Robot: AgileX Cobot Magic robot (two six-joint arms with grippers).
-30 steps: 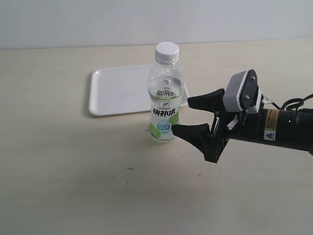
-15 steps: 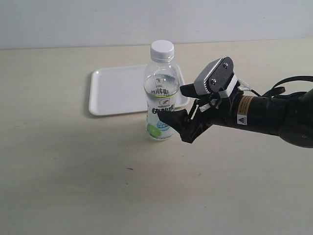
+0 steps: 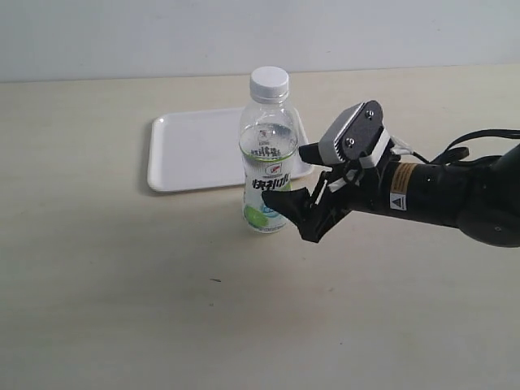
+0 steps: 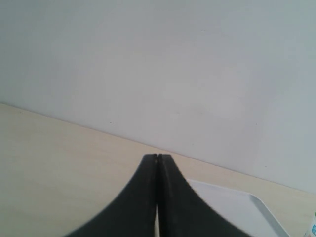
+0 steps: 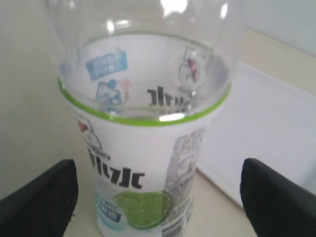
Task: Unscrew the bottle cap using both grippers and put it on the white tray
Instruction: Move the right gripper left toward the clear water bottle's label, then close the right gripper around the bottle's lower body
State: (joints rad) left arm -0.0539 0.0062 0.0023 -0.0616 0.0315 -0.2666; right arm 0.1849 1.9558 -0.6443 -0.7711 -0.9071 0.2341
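- The pale wooden table (image 3: 122, 309) filled most of the exterior view, with a plain light wall (image 3: 244, 32) behind it.
- The right arm (image 3: 455, 199) reached in low from the right edge of that view. It lay almost level above the tabletop and pointed left toward the bottle. A silver-grey block (image 3: 351, 134) sat on top near its end, and a yellow warning sticker (image 3: 397, 199) showed on its black body. Dark cables looped behind it.
- The white tray (image 3: 195, 150) lay flat on the table, toward the wall, with nothing on it.
- The bottle (image 3: 268, 162) stood upright on the table just in front of the tray's right near corner and hid part of that corner. Its white-and-green label faced the camera. Nothing else stood between the arm and the bottle.
- The right gripper (image 3: 284, 174) had its jaws spread wide, one finger on each side of the bottle at label height. In the right wrist view both black fingers (image 5: 39, 197) showed bare gaps between themselves and the label, so they straddled the bottle without clamping it.
- The left gripper (image 4: 157, 163) was out of the exterior view. In its own wrist view the two black fingers were pressed together at the tips, closed on nothing. They pointed toward the wall, above the table, with a corner of the tray beyond them.
- The bottle cap (image 3: 269, 84) sat on the bottle's neck, well above the right gripper's fingers, with neither gripper touching it.
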